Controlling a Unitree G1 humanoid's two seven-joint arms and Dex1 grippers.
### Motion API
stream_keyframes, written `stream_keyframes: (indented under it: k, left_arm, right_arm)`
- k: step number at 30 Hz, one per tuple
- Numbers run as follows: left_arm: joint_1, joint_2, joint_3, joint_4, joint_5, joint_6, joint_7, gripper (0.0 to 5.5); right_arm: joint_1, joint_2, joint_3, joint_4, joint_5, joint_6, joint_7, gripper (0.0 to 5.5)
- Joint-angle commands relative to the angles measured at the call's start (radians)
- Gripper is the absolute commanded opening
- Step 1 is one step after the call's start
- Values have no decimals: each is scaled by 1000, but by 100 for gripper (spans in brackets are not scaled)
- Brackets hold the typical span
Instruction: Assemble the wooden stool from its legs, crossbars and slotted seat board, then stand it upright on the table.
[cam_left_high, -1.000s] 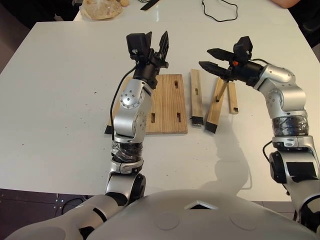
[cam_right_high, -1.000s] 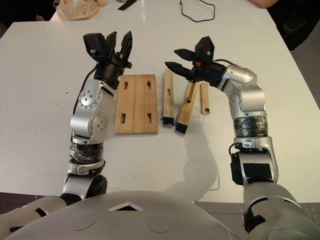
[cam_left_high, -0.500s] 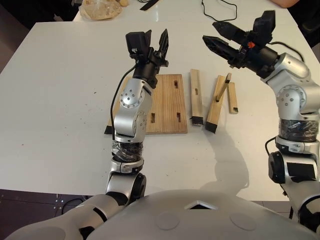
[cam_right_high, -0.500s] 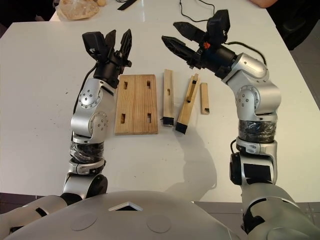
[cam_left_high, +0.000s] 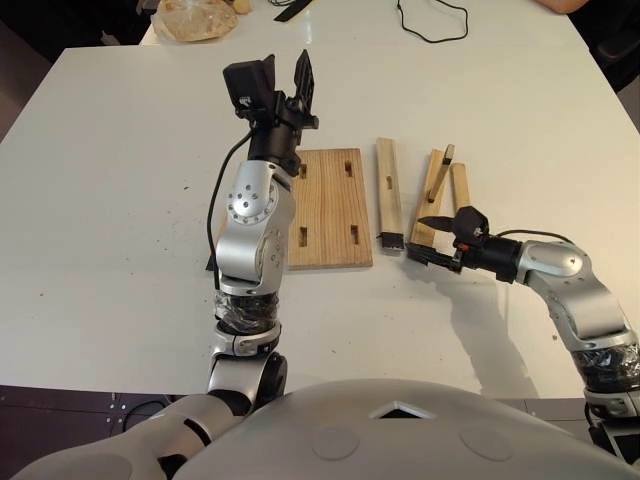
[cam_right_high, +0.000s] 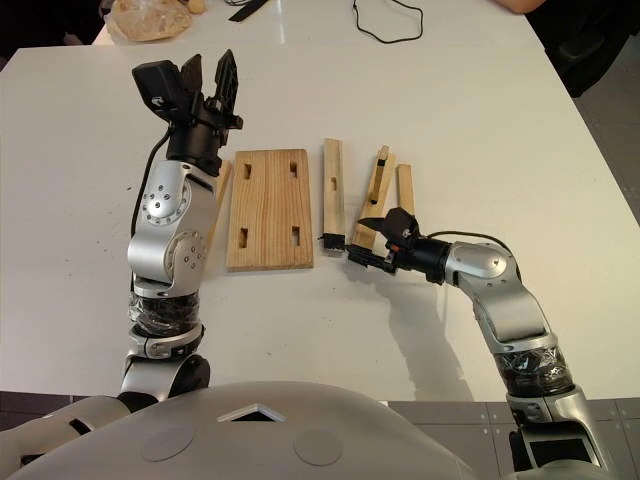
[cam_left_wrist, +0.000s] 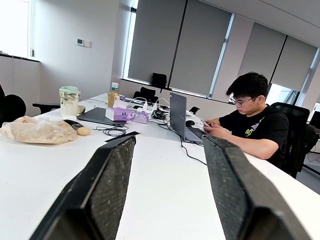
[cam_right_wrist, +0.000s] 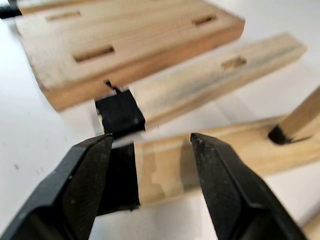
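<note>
Right gripper (cam_left_high: 417, 240): low over the tabletop (cam_left_high: 120, 150), fingers moderately parted and holding nothing, at the black-capped near end of the middle leg (cam_left_high: 427, 205). One seat board (cam_left_high: 325, 208) lies flat, with four slots. Three wooden pieces lie to its right: slotted leg (cam_left_high: 389, 190), middle leg, short strip (cam_left_high: 461, 188). One thin crossbar (cam_left_high: 441, 170) leans out of the middle leg. A fourth piece (cam_right_high: 222, 182) lies along the board's left edge, partly hidden. Left gripper (cam_right_high: 208, 70): raised over the board's far left corner, fingers wide. Beyond: one bag (cam_left_high: 200, 18), one black cable (cam_left_high: 430, 20).
</note>
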Motion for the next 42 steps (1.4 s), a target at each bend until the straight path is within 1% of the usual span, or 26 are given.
stream_keyframes:
  k: [1, 6, 8, 10, 13, 15, 17, 20, 23, 26, 30, 34, 38, 42]
  left_arm:
    - [35, -50, -20, 9, 5, -3, 17, 249]
    - [45, -58, -30, -1, 7, -26, 46, 249]
    - [48, -60, -34, -6, 7, -33, 58, 249]
    - [50, -62, -39, -7, 7, -40, 68, 249]
    - [48, -62, -47, -3, 2, -44, 75, 249]
    - [44, -63, -55, 4, 0, -49, 78, 249]
    - [39, -65, -64, 14, -2, -56, 78, 249]
    - [36, -77, -79, 29, -4, -67, 86, 249]
    - [27, -88, -94, 45, -4, -72, 96, 249]
    - [9, -99, -111, 74, -6, -87, 101, 249]
    - [-21, -112, -135, 133, -7, -116, 102, 249]
    - [-65, -126, -157, 210, 1, -151, 100, 249]
    - [-100, -147, -156, 264, 3, -187, 94, 249]
    - [-115, -165, -144, 295, -11, -210, 89, 249]
  right_arm:
    - [-30, -39, 4, 90, -60, -83, 26, 288]
    - [-61, -86, -66, 122, -12, -90, 69, 288]
    - [-72, -88, -102, 103, 31, -50, 72, 288]
    - [-93, -60, -136, 60, 87, 30, 50, 288]
    - [-133, 24, -151, 7, 99, 152, -94, 288]
    - [-139, 85, -134, -35, 66, 229, -217, 288]
    - [-117, 178, -122, -105, 43, 351, -374, 288]
    - [-75, 284, -98, -214, 20, 485, -534, 330]
    - [-53, 308, -79, -274, -8, 552, -597, 375]
    - [-38, 312, -73, -271, -23, 576, -621, 375]
    - [-10, 326, -58, -253, -49, 558, -643, 375]
    - [-10, 345, -56, -182, -77, 529, -667, 375]
    - [-37, 363, -44, -126, -91, 538, -674, 375]
    - [-63, 360, -39, -86, -96, 532, -665, 318]
